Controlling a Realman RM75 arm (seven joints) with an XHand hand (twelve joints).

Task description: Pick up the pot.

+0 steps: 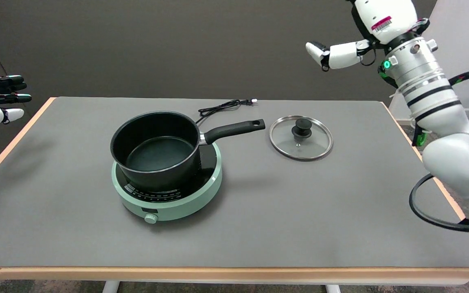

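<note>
Grey bench (259,228) carries the pot (157,150) on its green cooker (177,199); right hand (375,30) high, well apart, fingers mostly cropped, state unclear.

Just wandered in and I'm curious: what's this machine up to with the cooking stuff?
The robot's right hand is raised high above the table's far right corner, partly out of frame, holding nothing visible. The black pot it is meant to pick up sits untouched on a green hotplate, handle pointing right. Its glass lid lies flat on the table beside it.
</note>
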